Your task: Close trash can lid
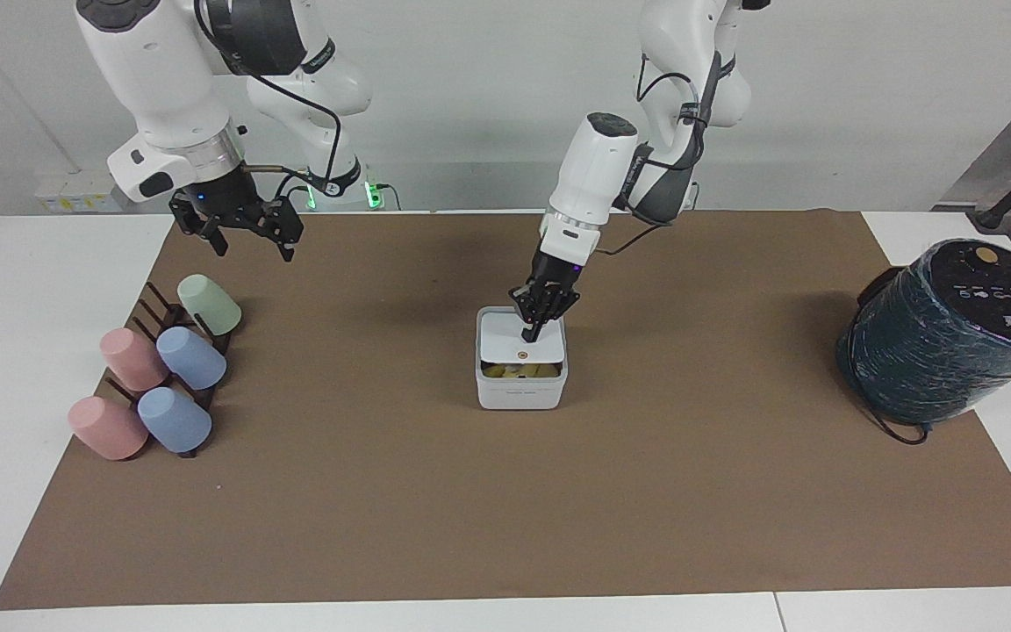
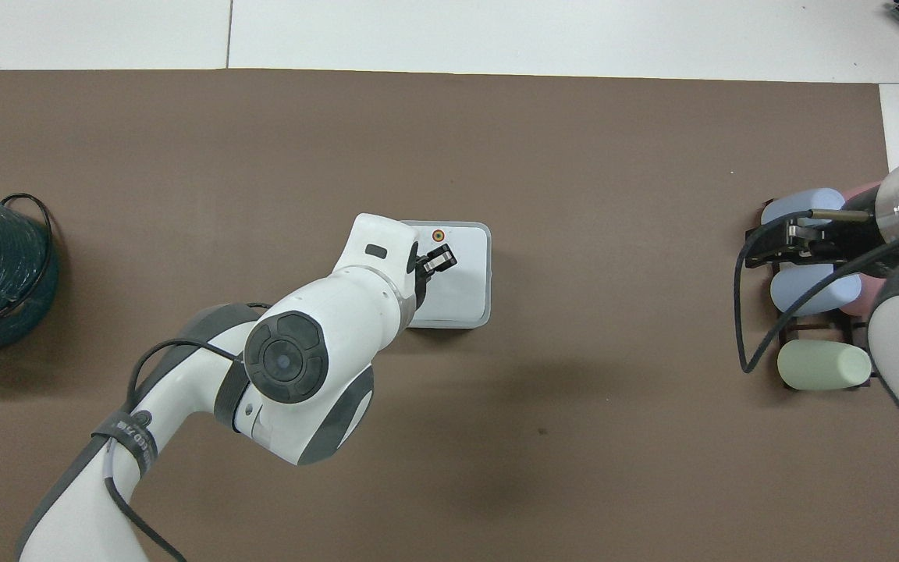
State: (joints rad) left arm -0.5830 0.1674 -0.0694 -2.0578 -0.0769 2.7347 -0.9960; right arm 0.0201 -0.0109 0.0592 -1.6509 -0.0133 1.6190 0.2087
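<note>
Fingertips [image 1: 530, 333] of the left gripper [image 1: 532, 328] are drawn together to one point and grip nothing; they rest on top of the lid [image 1: 514, 345], pointing down.

The lid sits at the centre of the facing view, on the trash can [image 1: 520, 396]. Its hinged edge is the one nearer the robots, higher in the frame. Its free edge, with the orange dot [image 1: 522, 355], is lower in the frame. The lid is tilted, not flat: a dark slit under the free edge shows yellow scraps [image 1: 519, 370] inside the can. From the fingertips the free edge lies straight down the frame, away from the robots, with the dot just beside them. The hinge line runs across the frame. I judge that the closing push should go downward and toward that free edge, where leverage is greatest. Little travel looks to be left.

The left arm comes in from the top of the frame to the right of the can and slants down-left to it, so it is the nearer arm. The right gripper [image 1: 248, 235] waits with its fingers spread, holding nothing, in the upper part of the frame. It hangs over the brown mat [image 1: 383, 509] close to the cup rack [image 1: 163, 369], well apart from the can. A dark teal cylinder [image 1: 944, 333] stands at the left arm's end of the table.
</note>
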